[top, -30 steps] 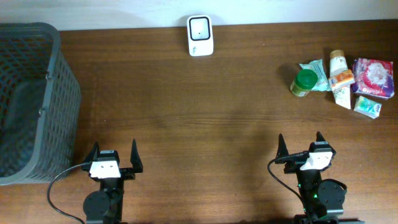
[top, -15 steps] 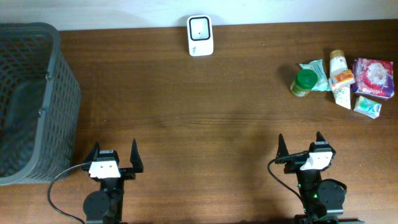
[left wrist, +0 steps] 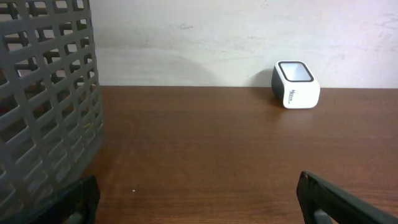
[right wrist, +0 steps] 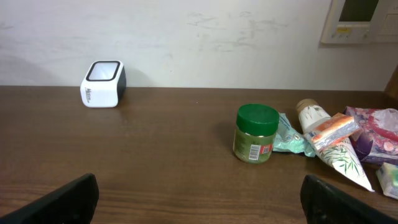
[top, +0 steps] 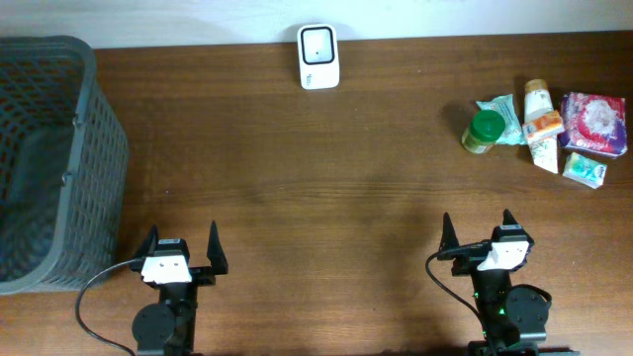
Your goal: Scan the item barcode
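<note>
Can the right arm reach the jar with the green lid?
Probably yes. Only bare table lies between the open right gripper and the green-lidded jar, which stands at the edge of the pile.

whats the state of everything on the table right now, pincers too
left pincer, open, holding nothing
right pincer, open, holding nothing
basket, upright, mouth facing up
scanner, standing, window facing up
green-lidded jar, upright, lid on
white tube, lying on its side
pink packet, lying flat
</note>
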Controlling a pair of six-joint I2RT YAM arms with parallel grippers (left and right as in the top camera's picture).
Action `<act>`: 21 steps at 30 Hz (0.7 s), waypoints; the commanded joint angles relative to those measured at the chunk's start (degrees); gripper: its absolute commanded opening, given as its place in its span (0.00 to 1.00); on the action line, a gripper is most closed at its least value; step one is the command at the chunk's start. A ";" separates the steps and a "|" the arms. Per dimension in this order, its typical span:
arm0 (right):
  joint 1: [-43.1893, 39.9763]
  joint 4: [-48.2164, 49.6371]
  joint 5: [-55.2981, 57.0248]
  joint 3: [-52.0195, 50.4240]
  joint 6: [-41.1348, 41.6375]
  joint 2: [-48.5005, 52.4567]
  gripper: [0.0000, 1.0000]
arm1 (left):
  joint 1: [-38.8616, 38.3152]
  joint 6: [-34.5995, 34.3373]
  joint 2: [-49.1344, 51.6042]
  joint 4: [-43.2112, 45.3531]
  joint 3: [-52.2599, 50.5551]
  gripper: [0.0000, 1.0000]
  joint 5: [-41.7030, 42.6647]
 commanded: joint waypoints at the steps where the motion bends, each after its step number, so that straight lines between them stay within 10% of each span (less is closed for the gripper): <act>1: 0.57 -0.09 0.28 -0.52 0.39 -0.42 0.99 | 0.31 0.68 -0.37 -0.31 -0.11 0.99 0.07; 21: 0.57 -0.13 1.11 -0.52 0.39 -0.42 0.99 | 0.31 0.68 -0.37 -0.31 -0.11 0.99 0.07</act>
